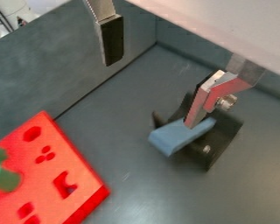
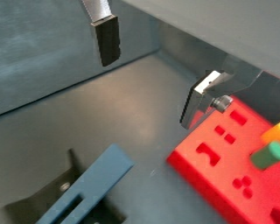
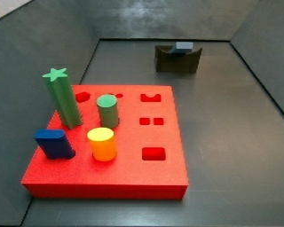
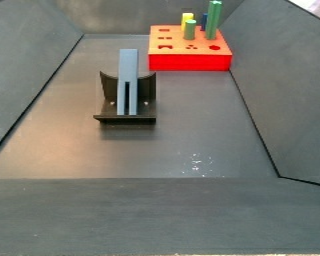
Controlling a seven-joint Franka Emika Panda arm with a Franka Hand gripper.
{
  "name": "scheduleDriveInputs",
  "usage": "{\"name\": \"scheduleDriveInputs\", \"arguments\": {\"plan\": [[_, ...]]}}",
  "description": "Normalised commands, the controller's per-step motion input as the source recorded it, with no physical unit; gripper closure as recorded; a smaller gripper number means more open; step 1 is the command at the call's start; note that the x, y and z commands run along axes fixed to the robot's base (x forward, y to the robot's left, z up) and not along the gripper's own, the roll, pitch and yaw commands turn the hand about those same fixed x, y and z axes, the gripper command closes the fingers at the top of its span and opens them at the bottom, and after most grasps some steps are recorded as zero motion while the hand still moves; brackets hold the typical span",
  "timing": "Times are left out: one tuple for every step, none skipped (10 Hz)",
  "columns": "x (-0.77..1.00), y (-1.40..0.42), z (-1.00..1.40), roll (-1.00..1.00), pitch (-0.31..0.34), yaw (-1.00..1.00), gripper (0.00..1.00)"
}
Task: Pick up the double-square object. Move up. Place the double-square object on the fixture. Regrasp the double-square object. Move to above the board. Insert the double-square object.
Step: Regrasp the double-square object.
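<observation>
While the double-square object [image 4: 129, 82] rests in the fixture [image 4: 125, 110], the jaws [image 1: 166, 61] hang wide, unseen in both side views.

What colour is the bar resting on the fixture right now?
Slate blue. The double-square object shows best in a side view, on the fixture; the gripper is open above it.

Gripper [image 1: 166, 66] open, empty, above the grey floor.
Double-square object [image 1: 181, 136] rests on fixture [image 1: 216, 142]; red board [image 1: 49, 166] well apart.

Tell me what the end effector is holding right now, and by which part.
Nothing. The end effector hangs open above the floor, its fingers empty; the double-square object rests on the fixture, untouched.
</observation>
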Motion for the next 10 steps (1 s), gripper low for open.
{"name": "scheduleDriveInputs", "arguments": {"plan": [[-0.01, -0.02, 0.01, 1.0, -0.001, 0.02, 0.0], [0.0, -0.02, 0.01, 1.0, -0.003, 0.02, 0.0], [0.0, -0.02, 0.01, 1.0, -0.003, 0.02, 0.0], [0.0, -0.02, 0.01, 1.0, 0.002, 0.02, 0.0], [0.0, -0.02, 0.01, 1.0, 0.008, 0.03, 0.0], [0.02, -0.02, 0.0, 1.0, 0.013, 0.03, 0.0], [0.02, -0.02, 0.0, 1.0, 0.022, 0.03, 0.0], [0.04, -0.02, 0.0, 1.0, 0.031, 0.03, 0.0], [0.05, -0.03, 0.0, 1.0, 0.048, 0.04, 0.0], [0.06, -0.03, 0.0, 1.0, 0.064, 0.04, 0.0]]}}
